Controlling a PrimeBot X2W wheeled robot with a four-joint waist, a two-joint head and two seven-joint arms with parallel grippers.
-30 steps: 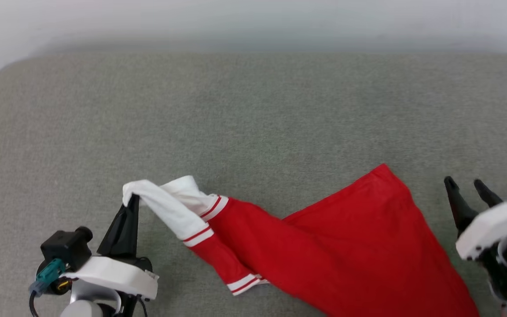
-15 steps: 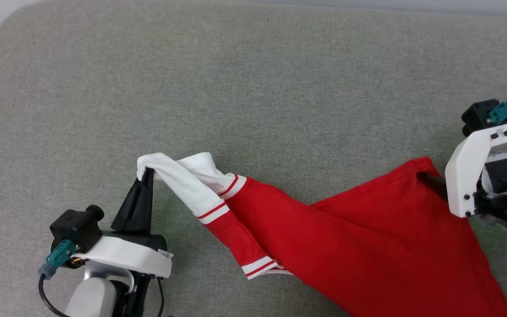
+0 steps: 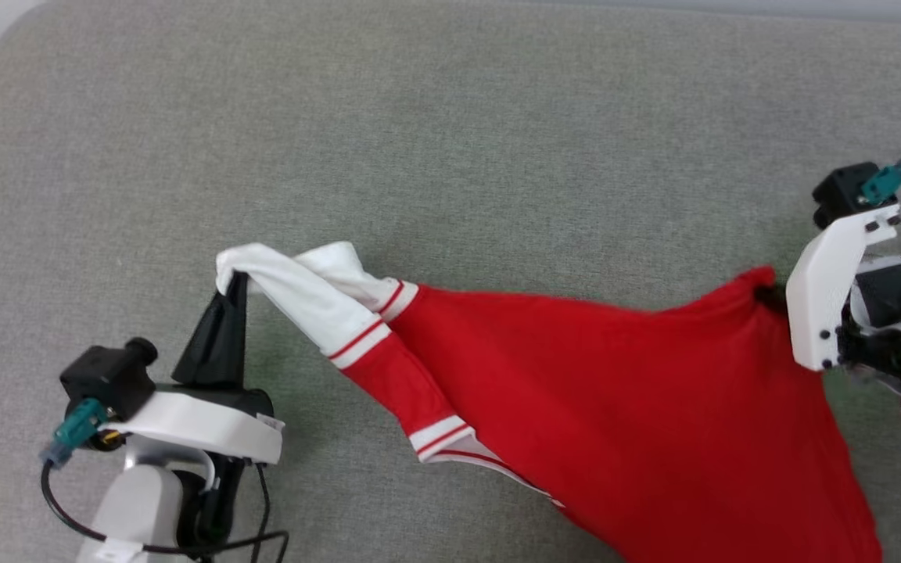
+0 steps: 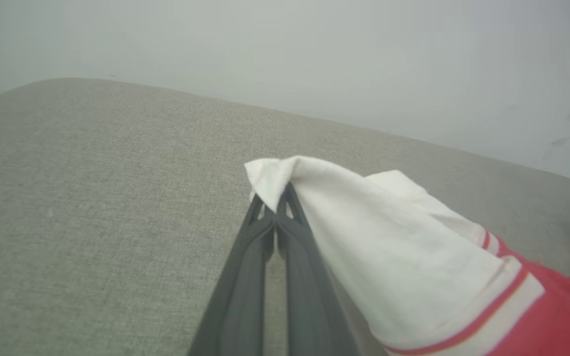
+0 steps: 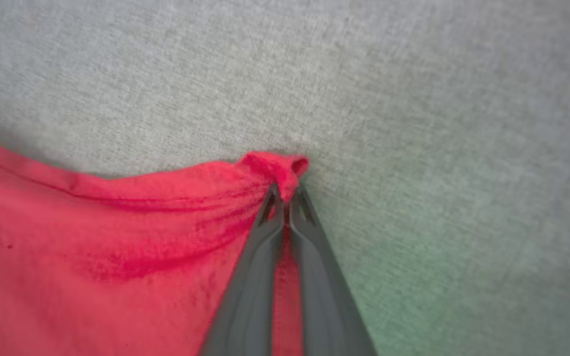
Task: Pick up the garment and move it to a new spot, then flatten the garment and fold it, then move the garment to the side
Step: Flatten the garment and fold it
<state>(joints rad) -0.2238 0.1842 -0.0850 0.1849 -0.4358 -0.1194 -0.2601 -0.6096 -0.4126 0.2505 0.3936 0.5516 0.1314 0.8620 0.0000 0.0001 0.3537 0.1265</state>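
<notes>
Garment [image 3: 576, 391]: red jersey, stretched across the near half of the grey cushion [image 3: 450, 141], trailing off its near edge.
Left gripper [image 4: 276, 210]: clamped on white sleeve tip.
Right gripper [image 5: 287, 198]: clamped on red hem corner.
Handling: raise both ends level, tension even.

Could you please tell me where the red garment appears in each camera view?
Head view: the garment spans centre to lower right.
Left wrist view: lower right, its white sleeve pinched by the left gripper.
Right wrist view: left half, its red corner pinched by the right gripper.
Shared landmark: the grey fabric surface.
</notes>
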